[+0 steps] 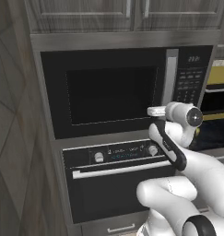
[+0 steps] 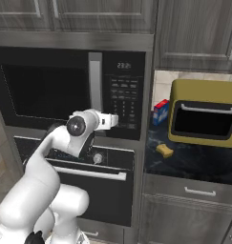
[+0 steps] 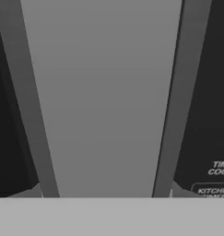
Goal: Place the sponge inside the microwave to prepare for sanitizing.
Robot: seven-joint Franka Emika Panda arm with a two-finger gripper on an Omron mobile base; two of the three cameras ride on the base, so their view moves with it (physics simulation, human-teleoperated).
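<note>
Steel door handle (image 3: 104, 97) looms just ahead of hand camera, keypad (image 3: 215, 175) lettering beside it. Gripper (image 1: 152, 111) reaches microwave (image 1: 109, 94) handle at door's lower edge; jaw state cannot be told. Microwave door closed. Sponge (image 2: 164, 150) lies on dark counter (image 2: 203, 164) before olive-yellow toaster oven (image 2: 203, 114), well apart from gripper.

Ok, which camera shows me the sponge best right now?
The right base view: the sponge lies on the dark counter in front of the toaster oven, unobstructed. The left base view catches just the toaster oven's edge; the hand view faces the microwave handle up close.
</note>
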